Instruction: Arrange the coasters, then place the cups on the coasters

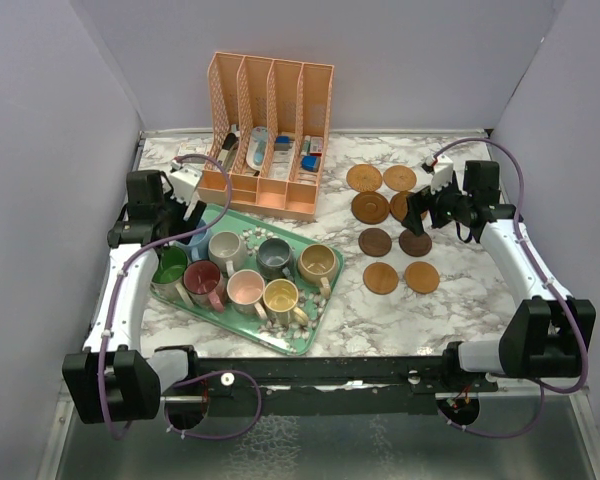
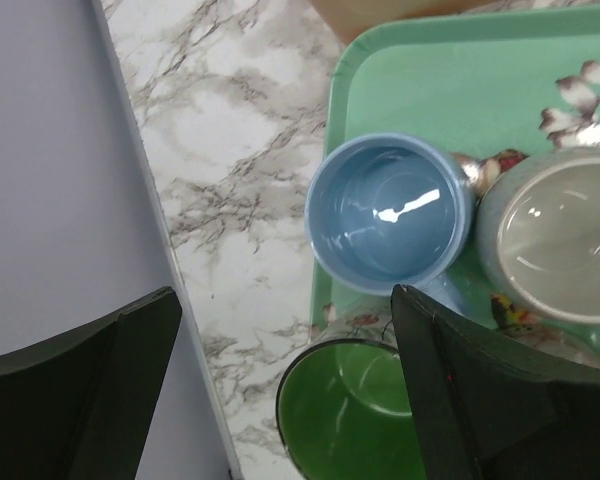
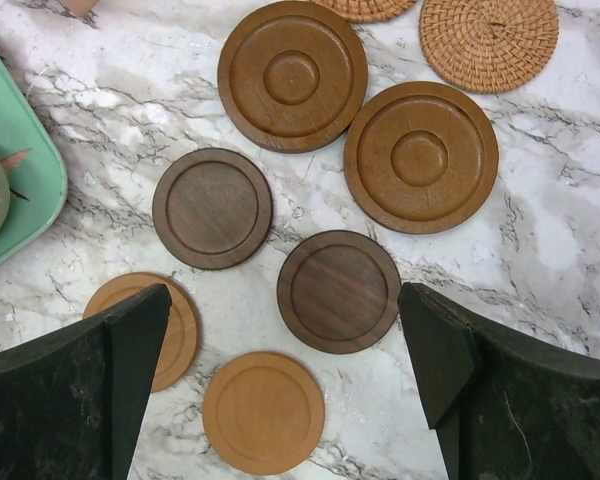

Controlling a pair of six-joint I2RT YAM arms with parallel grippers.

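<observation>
Eight cups crowd the green tray at eight o'clock on the marble table, the left gripper spread wide over the blue cup, while the right gripper, fingers likewise apart, hangs over eight coasters at three o'clock.

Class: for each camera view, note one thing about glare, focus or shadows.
Left wrist: a white glare streak inside the blue mug; the fingers look near-black, little detail. Right wrist: the coasters are sharp, wood grain visible, shadows faint. Top external: even light, the green tray casts almost no shadow.
</observation>
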